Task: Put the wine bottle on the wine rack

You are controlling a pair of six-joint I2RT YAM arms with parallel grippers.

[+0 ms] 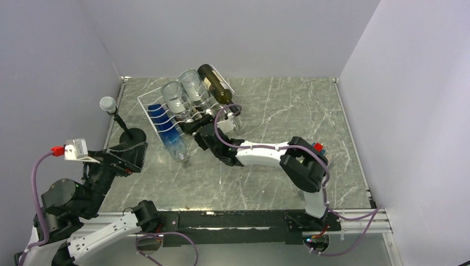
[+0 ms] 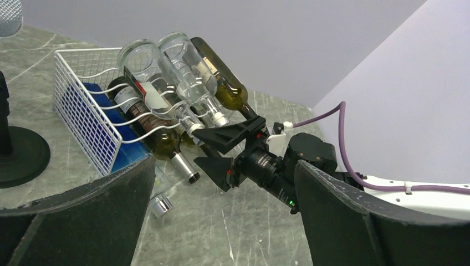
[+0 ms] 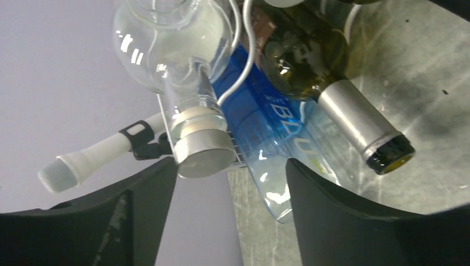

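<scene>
A grey marble table [image 1: 277,166] is enclosed by pale walls [image 1: 249,33]. A white wire rack [image 1: 143,102] is set at the far left of it, and just left of the rack a black microphone stand [image 1: 132,134] is placed. Six bottles are seen lying in the rack, necks towards the arms. An olive bottle [image 1: 215,83] and two clear bottles [image 1: 174,95] are cradled side by side in the upper row. A labelled bottle [image 2: 161,141] with a silver foil neck and another dark one are lodged beneath them, and a blue bottle [image 1: 166,130] is laid lowest, its neck jutting past the rack's front. A silver cap is seen on that neck. The right gripper [image 3: 231,163] is held just before the necks, its jaws parted and nothing clasped; one clear bottle's cap is seen just above one finger. The left gripper [image 2: 224,166] is kept well back from the rack, jaws spread wide and nothing gripped.
</scene>
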